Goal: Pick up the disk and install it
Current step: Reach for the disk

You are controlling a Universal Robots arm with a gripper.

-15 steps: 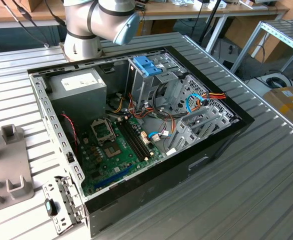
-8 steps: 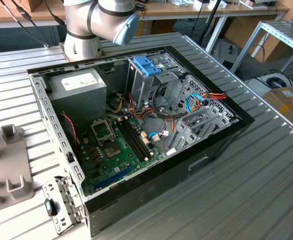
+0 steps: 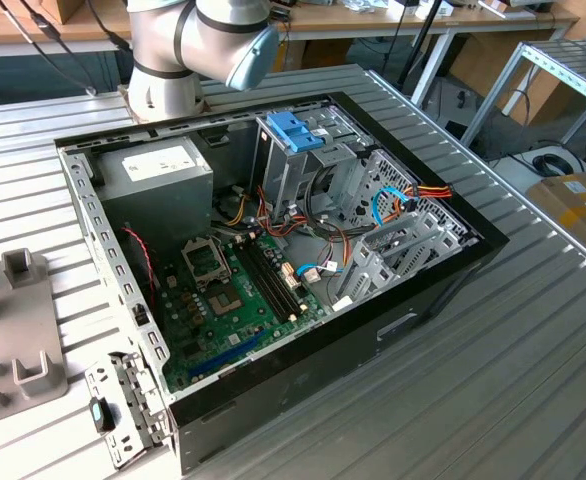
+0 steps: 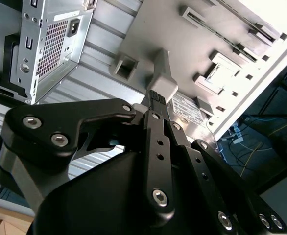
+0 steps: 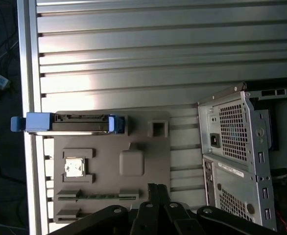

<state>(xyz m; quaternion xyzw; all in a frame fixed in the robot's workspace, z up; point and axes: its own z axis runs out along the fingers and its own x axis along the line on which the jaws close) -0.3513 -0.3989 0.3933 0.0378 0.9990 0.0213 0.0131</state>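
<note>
So the disk (image 5: pixel 80 123) is not in the case (image 3: pixel 393 320) yet. In the first wrist view it stands on its edge in a slot at one end of the grey tray (image 5: pixel 143 142), with the blue carrier frame wrapped round both of its ends. One blue end pokes out past the tray and over the edge rail of the table (image 5: pixel 133 49).

The gripper (image 5: pixel 156 187) hangs above that same tray. Its fingertips are over the end opposite the disk, well apart from it and not touching it. The fingers are pressed together with barely a sliver between them, and there's nothing in them. The second wrist view agrees: the gripper (image 4: pixel 159 90) is closed up and points down at the tray's pockets.

Other stuff on the tray: a CPU chip (image 5: pixel 75 167) sits in a square pocket, and what looks like a memory stick (image 5: pixel 94 196) lies in a long slot near the fingers.

In the exterior view the case lies open on its side in the middle of the slatted table. The tray (image 3: pixel 23 340) is beside it on the exterior view's left, cut off by the frame. Inside the case the PSU (image 3: pixel 158 165) sits at the far left and the motherboard (image 3: pixel 223 300) is nearer the camera. The drive cage with its blue handle (image 3: pixel 295 130) is toward the far right, with a tangle of cables next to it. The arm (image 3: pixel 198 40) stands just beyond the far side of the case.
</note>
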